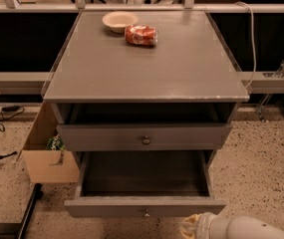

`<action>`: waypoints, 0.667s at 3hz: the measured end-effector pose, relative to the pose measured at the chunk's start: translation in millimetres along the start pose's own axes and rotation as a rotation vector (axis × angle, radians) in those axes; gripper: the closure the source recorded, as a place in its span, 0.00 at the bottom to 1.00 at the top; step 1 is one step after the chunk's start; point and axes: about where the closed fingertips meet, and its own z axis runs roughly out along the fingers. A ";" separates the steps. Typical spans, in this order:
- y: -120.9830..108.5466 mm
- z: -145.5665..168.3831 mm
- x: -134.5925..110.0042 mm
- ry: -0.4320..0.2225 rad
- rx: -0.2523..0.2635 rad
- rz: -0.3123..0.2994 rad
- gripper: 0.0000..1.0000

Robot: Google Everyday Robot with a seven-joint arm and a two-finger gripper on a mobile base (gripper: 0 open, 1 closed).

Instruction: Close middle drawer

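Observation:
The middle drawer (pixel 145 207) is a wide grey drawer pulled far out of the cabinet, and its inside shows dark and empty. Its small round knob (pixel 146 213) sits at the centre of the flat front. The top drawer (pixel 144 136), with its own knob, sits above it and stands out only slightly. The lowest drawer is hidden beneath the open one. My gripper (pixel 190 226) is at the bottom edge of the view, just below and to the right of the middle drawer's front, on the end of my white arm (pixel 246 229). It holds nothing that I can see.
On the grey cabinet top (pixel 146 63) lie a cream bowl (pixel 119 20) and a crushed red can (pixel 141 35) at the back. A cardboard box (pixel 47 156) stands on the speckled floor at the cabinet's left. Cables lie at the far left, and a white cord hangs at the right.

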 end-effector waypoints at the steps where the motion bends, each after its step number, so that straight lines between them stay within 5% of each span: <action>1: -4.2 25.2 7.2 0.001 -0.006 -0.006 1.00; 2: -9.0 63.4 9.9 -0.021 -0.011 -0.002 1.00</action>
